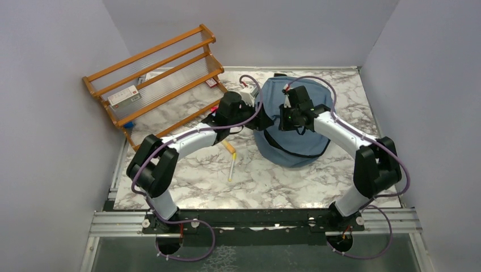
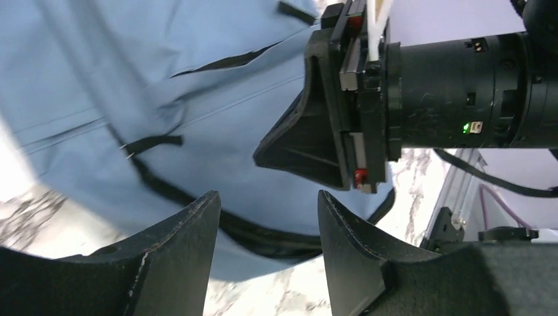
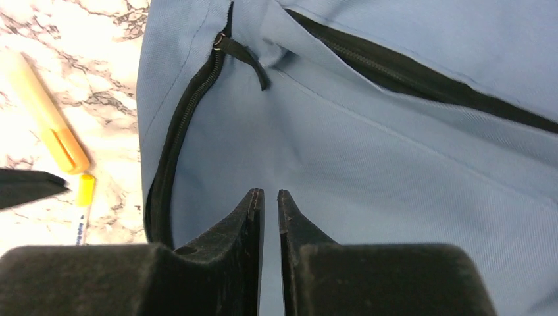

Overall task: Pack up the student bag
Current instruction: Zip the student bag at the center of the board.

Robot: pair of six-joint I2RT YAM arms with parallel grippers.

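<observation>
Two black and white robot arms stand at the near edge of the one white marble table. The left gripper has its two fingers wide apart, with nothing between them. It sits at the left side of the bag. The right gripper is over the top of the bag. Its two fingers are almost together, with a thin gap and nothing pinched in it.

Two pens lie on the table just left of the bag. One is a thick pale orange marker. The other is a thin white pen with a yellow cap, a bit nearer.

The big soft dusty-blue cloth backpack lies in the middle of the table, toward the far side. Two black zippers show on it, and one black pull tab.

Far left stands one orange-brown wooden rack. One flat white and red box lies on it.
</observation>
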